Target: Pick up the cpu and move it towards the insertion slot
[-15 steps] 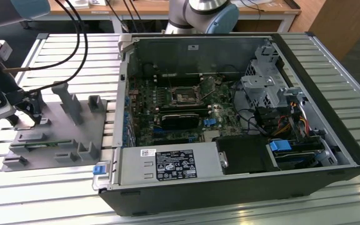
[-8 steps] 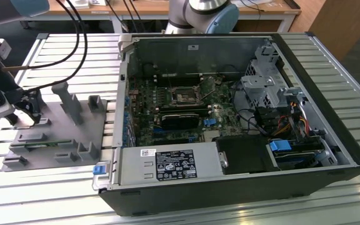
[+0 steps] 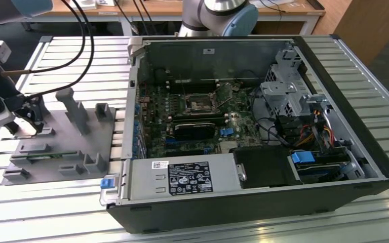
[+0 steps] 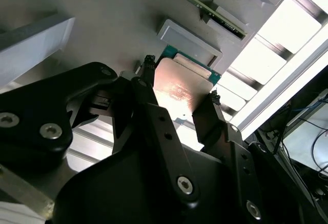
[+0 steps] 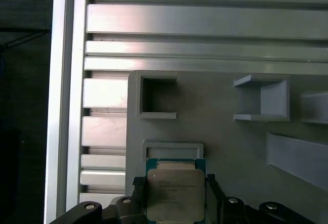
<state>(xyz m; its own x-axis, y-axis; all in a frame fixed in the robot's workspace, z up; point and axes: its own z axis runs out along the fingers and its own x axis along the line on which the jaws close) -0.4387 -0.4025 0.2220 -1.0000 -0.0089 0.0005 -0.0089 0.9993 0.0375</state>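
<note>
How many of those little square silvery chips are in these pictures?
1. The cpu is gripped by the hand at the grey holder, seen in both wrist views. The insertion slot in the computer shows a dark centre; others may hide elsewhere.

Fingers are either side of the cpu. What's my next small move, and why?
Probably a short straight lift. The gripper looks shut on the cpu, which sits low against the fixture rim, and the slot is away inside the case.
</note>
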